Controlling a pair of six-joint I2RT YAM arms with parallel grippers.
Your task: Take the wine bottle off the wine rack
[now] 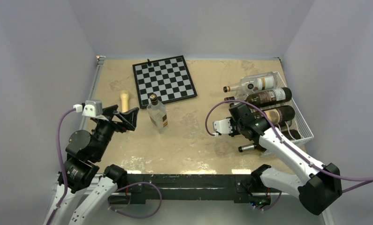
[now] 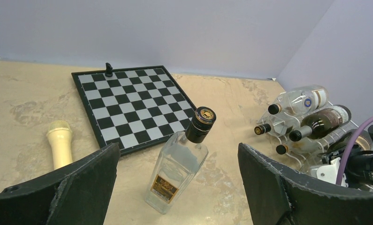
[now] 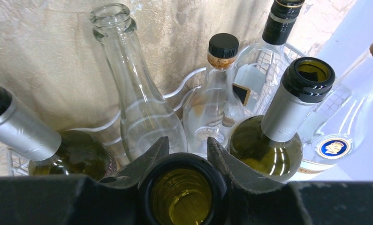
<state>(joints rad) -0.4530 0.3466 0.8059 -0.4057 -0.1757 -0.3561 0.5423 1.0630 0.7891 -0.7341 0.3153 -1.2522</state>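
The white wire wine rack stands at the right of the table and holds several lying bottles, dark and clear. My right gripper is at the rack's left side. In the right wrist view its jaws are shut around the open mouth of a dark green wine bottle; that bottle's body lies in the rack. My left gripper is open and empty at the left. In its wrist view it faces a clear square bottle from a distance.
The clear square bottle stands upright mid-table. A chessboard lies at the back with one black piece on it. A cream microphone lies left of it. Neighbouring bottles crowd the held one, and a neck sticks out below.
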